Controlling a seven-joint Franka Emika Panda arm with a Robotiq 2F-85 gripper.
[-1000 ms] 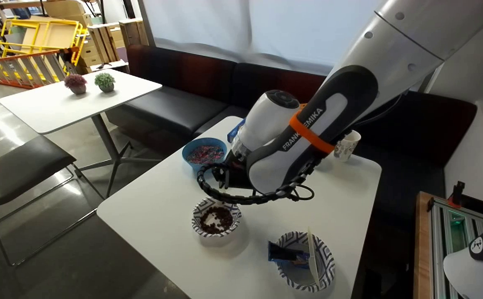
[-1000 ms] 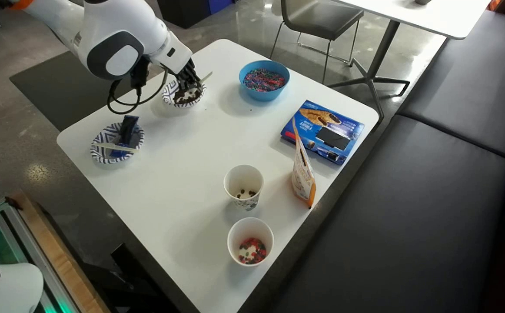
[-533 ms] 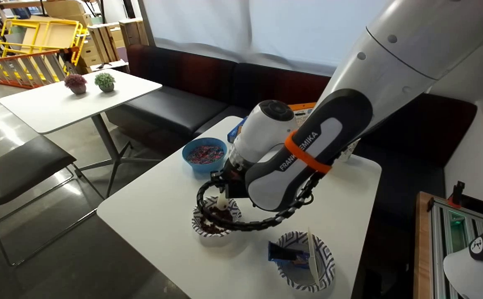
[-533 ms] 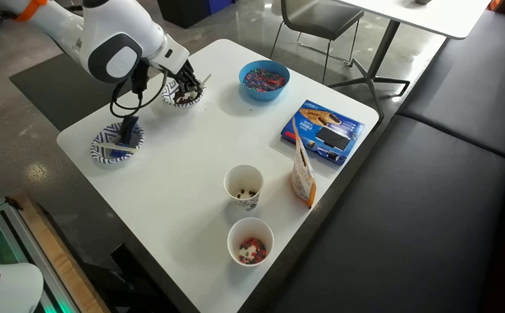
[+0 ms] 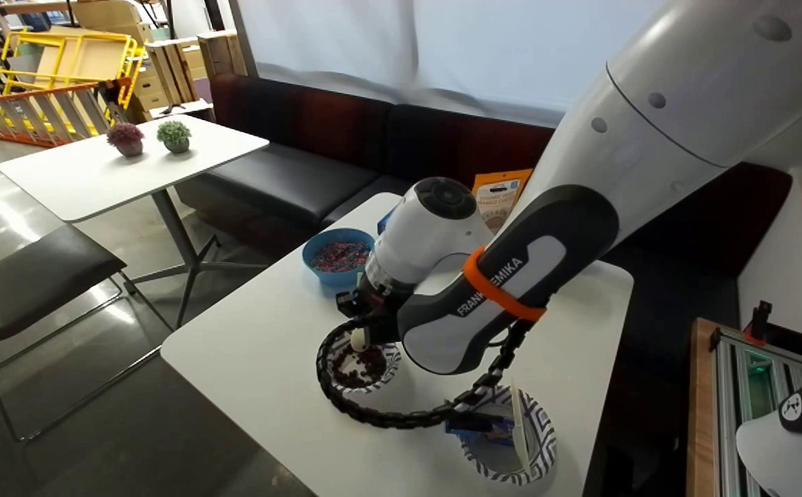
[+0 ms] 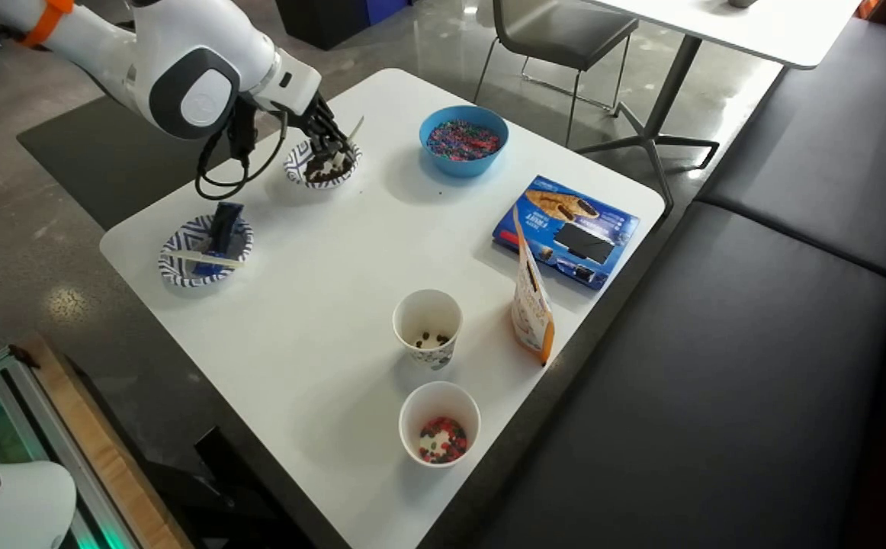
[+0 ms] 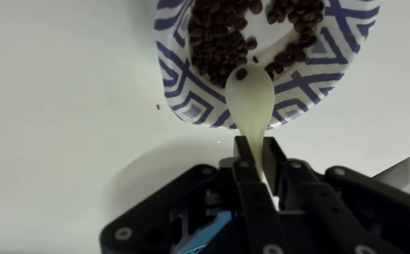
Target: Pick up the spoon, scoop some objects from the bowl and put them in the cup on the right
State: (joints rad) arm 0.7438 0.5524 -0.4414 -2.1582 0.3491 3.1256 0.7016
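Observation:
The pale cream spoon (image 7: 250, 97) is held in my gripper (image 7: 255, 141), its scoop end pointing in over the inside of the striped bowl (image 7: 318, 70). One dark piece shows on the scoop in the wrist view. The small dark brown pieces (image 7: 219, 38) lie round the bowl's inside, with a bare patch in the middle. In both exterior views the spoon (image 5: 358, 339) (image 6: 357, 128) and gripper (image 6: 330, 143) are over the bowl (image 6: 296, 166) (image 5: 393, 369). The plain whitish cup (image 6: 410, 438), with red and dark pieces inside, stands at the table's far end from the bowl.
A white cup with dark markings (image 6: 434, 357) stands beside the plain cup. A blue bowl (image 6: 462, 168), a blue box (image 6: 565, 229) and an upright orange pouch (image 6: 532, 313) are on the table (image 6: 321, 335). A striped plate (image 6: 168, 268) holds a wrapper and a pale utensil.
The arm has tilted and shifted slightly, keeping the gripper over the bowl. The spoon's handle stands steeper in an exterior view, and its scoop end has come up and turned.

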